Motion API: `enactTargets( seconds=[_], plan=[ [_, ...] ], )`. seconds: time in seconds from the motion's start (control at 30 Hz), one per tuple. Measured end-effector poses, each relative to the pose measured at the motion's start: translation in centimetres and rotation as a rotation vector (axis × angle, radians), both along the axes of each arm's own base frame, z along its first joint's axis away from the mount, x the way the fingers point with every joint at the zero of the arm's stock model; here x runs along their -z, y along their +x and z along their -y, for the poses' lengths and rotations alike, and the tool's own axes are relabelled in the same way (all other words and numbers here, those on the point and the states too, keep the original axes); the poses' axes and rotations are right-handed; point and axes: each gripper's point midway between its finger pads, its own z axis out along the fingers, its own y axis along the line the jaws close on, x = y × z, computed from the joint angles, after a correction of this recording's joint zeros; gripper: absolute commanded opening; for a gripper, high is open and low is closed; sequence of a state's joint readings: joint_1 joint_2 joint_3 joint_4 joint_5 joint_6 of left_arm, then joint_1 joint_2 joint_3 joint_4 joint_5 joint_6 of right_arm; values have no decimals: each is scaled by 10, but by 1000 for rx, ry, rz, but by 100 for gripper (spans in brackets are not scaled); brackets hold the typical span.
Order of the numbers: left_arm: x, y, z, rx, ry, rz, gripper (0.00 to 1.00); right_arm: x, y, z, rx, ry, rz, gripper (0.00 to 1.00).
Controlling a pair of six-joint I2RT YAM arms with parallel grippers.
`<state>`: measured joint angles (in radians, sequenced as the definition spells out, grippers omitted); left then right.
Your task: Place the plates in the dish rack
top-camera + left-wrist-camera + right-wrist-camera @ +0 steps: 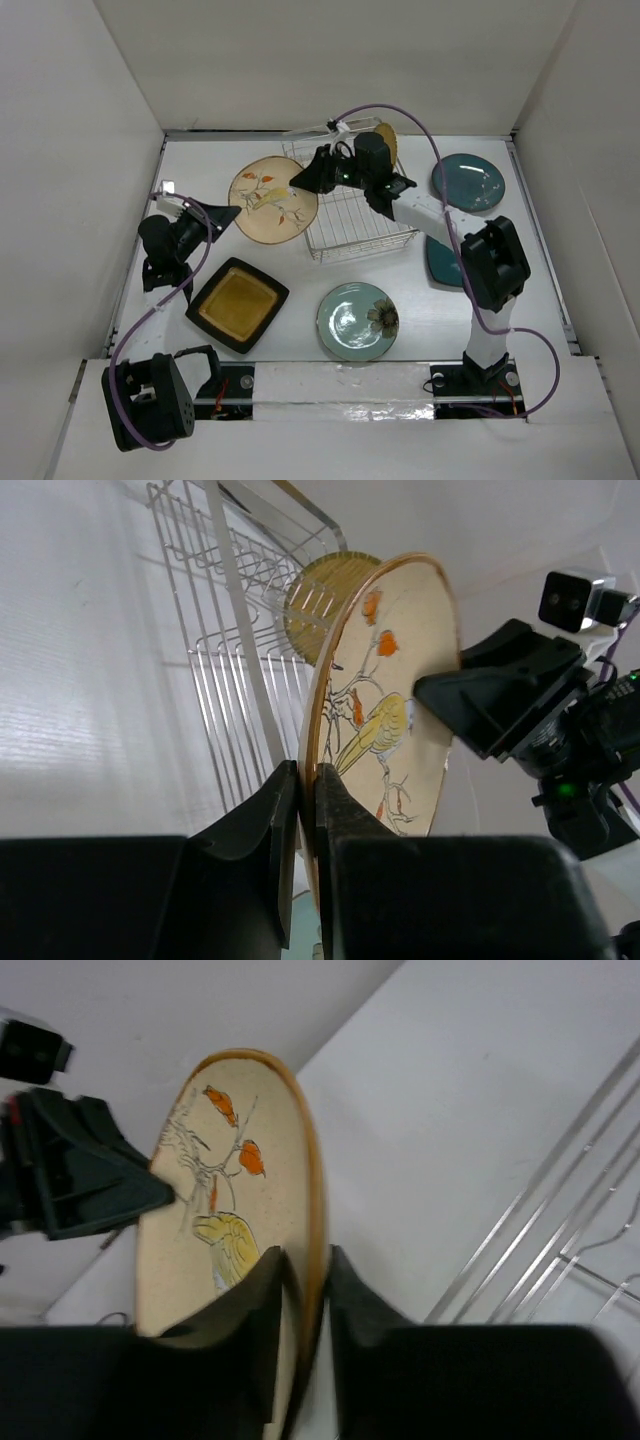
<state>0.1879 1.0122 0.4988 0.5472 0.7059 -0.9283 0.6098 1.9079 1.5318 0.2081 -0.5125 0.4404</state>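
Dish rack [345,222] holds one upright tan plate [387,137].

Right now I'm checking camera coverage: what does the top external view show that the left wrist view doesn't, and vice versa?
Only top external: the square black-rimmed mustard plate and round dark teal plate. Only left wrist: the left pincer shut on the round cream bird-painted plate's rim, seen close. Both: that plate, the round pale green plate, the silver wire dish rack, the right pincer.
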Motion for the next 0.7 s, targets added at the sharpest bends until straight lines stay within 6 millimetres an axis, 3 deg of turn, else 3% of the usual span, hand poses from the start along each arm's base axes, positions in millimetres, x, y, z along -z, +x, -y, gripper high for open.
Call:
enactTargets(
  seconds=[0.07,0.17,0.2,0.27,0.3,0.4,0.53,0.63,0.7],
  plan=[
    [2,-2,2,11,6,-6,0,-5,-3,4,-44,49,-34,0],
    [-1,-6,9,40,27,16,1,-1,-3,13,-67,86,-82,0],
    [-1,-7,11,51,29,16,24,1,-5,16,-78,96,-99,0],
    [-2,-9,12,54,37,20,45,7,-8,21,-86,107,-117,0],
    [-7,-9,10,47,41,31,63,12,-8,26,-79,99,-126,0],
    [-31,-11,5,13,82,104,85,30,1,52,-19,76,-181,0],
    [-67,-19,-2,-55,161,213,92,17,33,100,156,66,-167,0],
    [-79,-28,-1,-85,213,264,90,-12,55,142,318,57,-86,0],
    [-78,-35,10,-59,242,277,88,-33,71,170,447,26,-24,0]
  ],
)
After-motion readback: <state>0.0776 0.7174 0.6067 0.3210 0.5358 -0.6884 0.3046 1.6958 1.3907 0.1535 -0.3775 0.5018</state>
